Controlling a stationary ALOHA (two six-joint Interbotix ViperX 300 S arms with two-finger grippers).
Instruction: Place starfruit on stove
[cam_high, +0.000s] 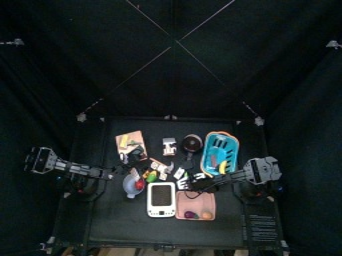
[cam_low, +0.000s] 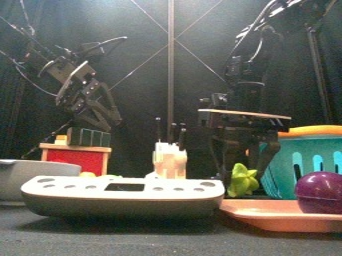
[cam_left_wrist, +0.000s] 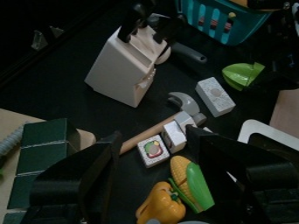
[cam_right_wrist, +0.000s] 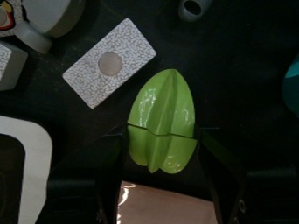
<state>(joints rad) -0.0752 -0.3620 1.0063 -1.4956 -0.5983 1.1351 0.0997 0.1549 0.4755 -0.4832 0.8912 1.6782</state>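
The green starfruit (cam_right_wrist: 165, 118) lies on the black table, and its near end sits between the spread jaws of my right gripper (cam_right_wrist: 163, 147). In the front view the fruit (cam_low: 242, 180) rests on the table under that gripper (cam_low: 243, 140). The jaws are open around it. The white stove (cam_low: 120, 195) stands at the front, left of the fruit; from above it (cam_high: 160, 199) lies next to the pink tray (cam_high: 195, 208). My left gripper (cam_left_wrist: 163, 184) is open and empty, hovering at the table's left over toy food.
A teal basket (cam_low: 315, 160) and a purple toy eggplant on the pink tray (cam_low: 281, 213) stand at the right. A white knife block (cam_left_wrist: 126, 63), a hammer (cam_left_wrist: 177, 108), a yellow pepper (cam_left_wrist: 162, 206) and a speckled block (cam_right_wrist: 108, 63) lie mid-table. A red box (cam_low: 76, 158) stands left.
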